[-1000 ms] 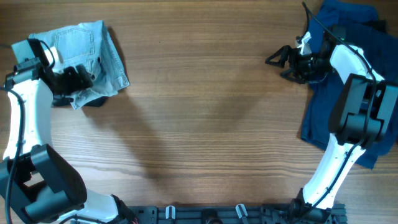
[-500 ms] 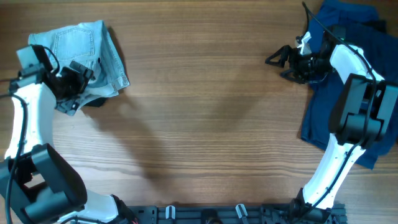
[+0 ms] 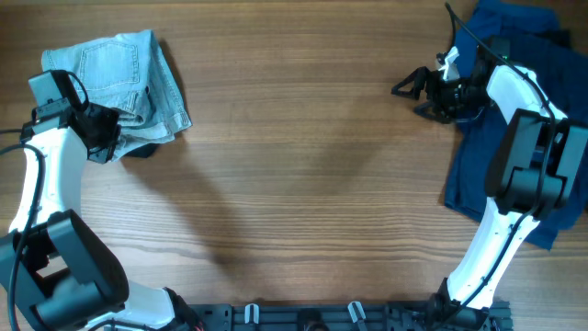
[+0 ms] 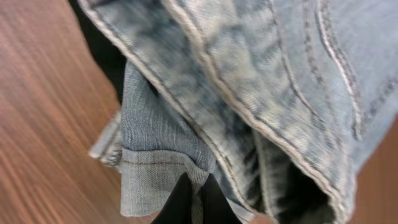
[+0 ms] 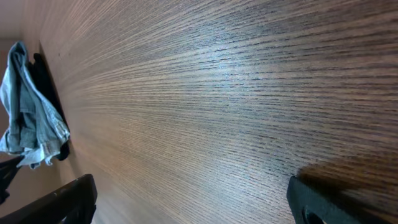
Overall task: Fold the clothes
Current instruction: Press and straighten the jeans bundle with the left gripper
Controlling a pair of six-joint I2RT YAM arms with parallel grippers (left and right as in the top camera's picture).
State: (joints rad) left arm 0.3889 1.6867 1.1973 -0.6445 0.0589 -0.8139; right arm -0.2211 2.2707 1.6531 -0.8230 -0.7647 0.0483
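Light-blue denim shorts (image 3: 119, 69) lie bunched at the table's far left; they fill the left wrist view (image 4: 249, 93). My left gripper (image 3: 103, 138) is at their lower-left edge, shut on a fold of the hem (image 4: 194, 190). A dark blue garment (image 3: 478, 175) lies spread at the far right, partly under the right arm. My right gripper (image 3: 409, 94) hangs open just left of that garment, over bare wood (image 5: 189, 196), with nothing between its fingers. The denim shorts (image 5: 31, 118) show small at the left of the right wrist view.
Bare wooden tabletop (image 3: 312, 156) runs between the two garments. A black rail (image 3: 349, 317) with clips lies along the near edge, where both arm bases stand.
My left gripper has turned nearly in place at the denim's edge and closed on the hem. The right arm has not moved.
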